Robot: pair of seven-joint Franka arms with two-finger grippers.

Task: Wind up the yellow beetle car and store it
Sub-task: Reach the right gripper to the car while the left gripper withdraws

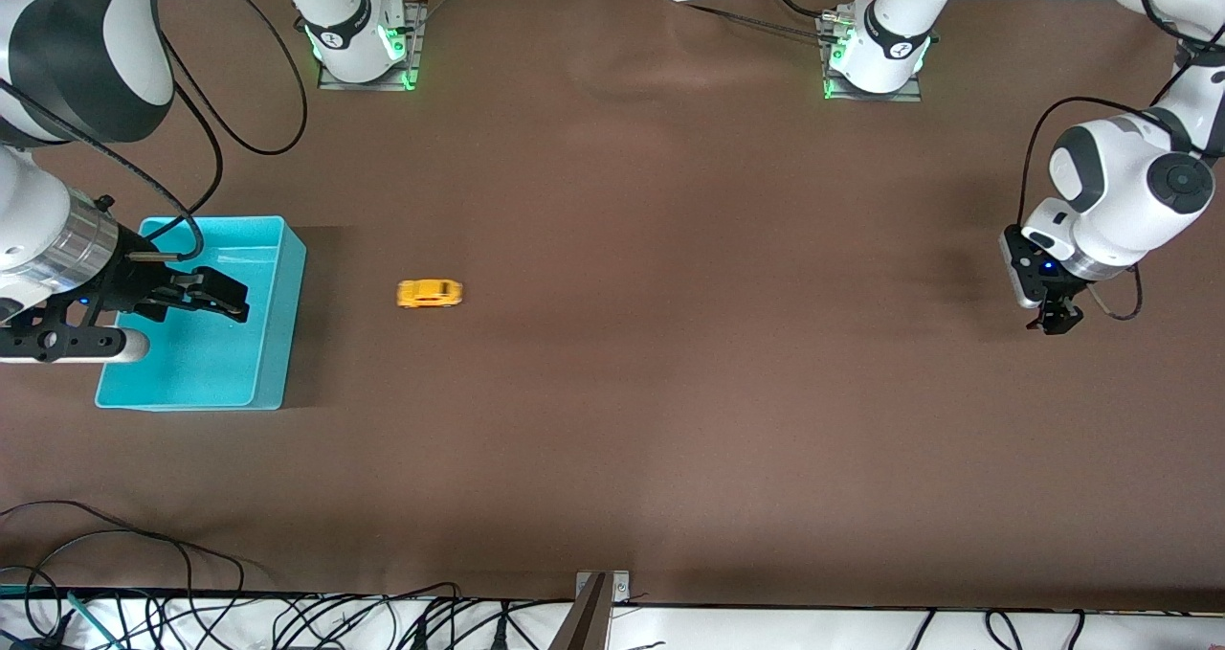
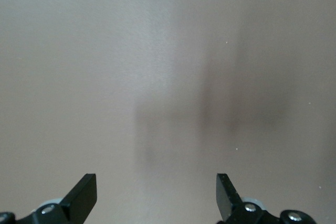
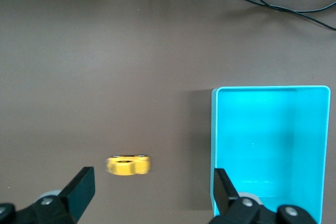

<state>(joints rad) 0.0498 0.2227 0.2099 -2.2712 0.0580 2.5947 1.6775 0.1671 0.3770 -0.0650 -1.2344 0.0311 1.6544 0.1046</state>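
With the car wound and let go, both arms hang with nothing in hand. The right gripper (image 1: 206, 296) hovers over the blue bin (image 1: 278, 344), fingers spread wide and empty. The yellow beetle car (image 1: 430, 293) rolls toward the bin on the brown table (image 1: 670, 392), just past the bin's wall from that gripper, on the left arm's side. The left gripper (image 1: 1056, 323) draws away, equally spread, over bare table well apart from the car. Winding is done, I judge; next the right gripper should shift off the bin, drop, and pinch the small body squarely. Cables (image 1: 287, 621) trail along the table edge nearest the camera.
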